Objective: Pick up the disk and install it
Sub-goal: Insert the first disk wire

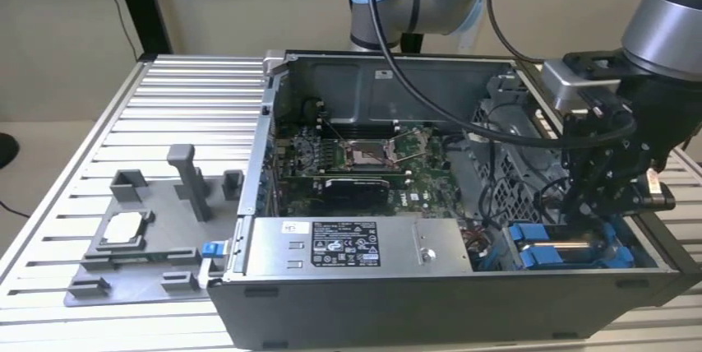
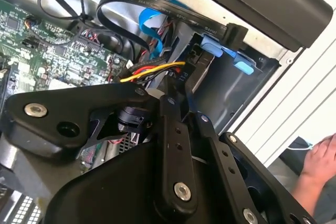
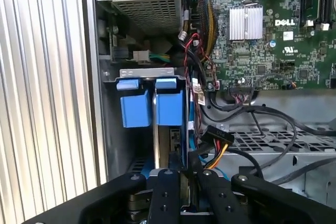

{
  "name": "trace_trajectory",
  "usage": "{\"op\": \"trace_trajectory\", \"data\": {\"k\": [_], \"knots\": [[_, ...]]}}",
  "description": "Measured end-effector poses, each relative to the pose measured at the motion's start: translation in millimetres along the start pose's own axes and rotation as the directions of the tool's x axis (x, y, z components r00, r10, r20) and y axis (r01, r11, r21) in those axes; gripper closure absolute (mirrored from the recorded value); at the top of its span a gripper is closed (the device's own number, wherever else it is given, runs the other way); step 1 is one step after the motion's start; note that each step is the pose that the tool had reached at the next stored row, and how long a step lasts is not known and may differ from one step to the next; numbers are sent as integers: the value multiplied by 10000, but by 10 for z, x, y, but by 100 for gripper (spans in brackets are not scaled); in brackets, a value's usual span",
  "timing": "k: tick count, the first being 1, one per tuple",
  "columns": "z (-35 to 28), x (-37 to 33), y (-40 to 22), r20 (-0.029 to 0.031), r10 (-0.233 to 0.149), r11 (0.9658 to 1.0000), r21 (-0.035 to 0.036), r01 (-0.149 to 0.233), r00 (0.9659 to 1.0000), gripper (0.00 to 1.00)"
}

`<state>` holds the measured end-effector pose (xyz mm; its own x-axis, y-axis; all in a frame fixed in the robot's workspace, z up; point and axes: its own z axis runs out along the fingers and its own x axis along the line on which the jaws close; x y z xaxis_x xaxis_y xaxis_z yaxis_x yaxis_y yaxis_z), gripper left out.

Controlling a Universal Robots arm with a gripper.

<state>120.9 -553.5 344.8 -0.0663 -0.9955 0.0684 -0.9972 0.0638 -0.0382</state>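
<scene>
Claw [image 3: 182, 176] tight around disk [image 3: 170, 142] in case [image 1: 439, 311]

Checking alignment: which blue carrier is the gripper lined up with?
The disk beside the cables, in line with the gripper; the other carrier is nearer the case wall.

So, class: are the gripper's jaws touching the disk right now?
Touching. In the first wrist view the gripper has its jaws closed on either side of the disk, which stands on edge, with no gap showing.
</scene>
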Motion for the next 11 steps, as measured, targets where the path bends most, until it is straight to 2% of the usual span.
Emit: {"op": "trace_trajectory", "data": {"k": [11], "knots": [[39,5,-1,-1,-13,10000,2,13,10000,100]]}}
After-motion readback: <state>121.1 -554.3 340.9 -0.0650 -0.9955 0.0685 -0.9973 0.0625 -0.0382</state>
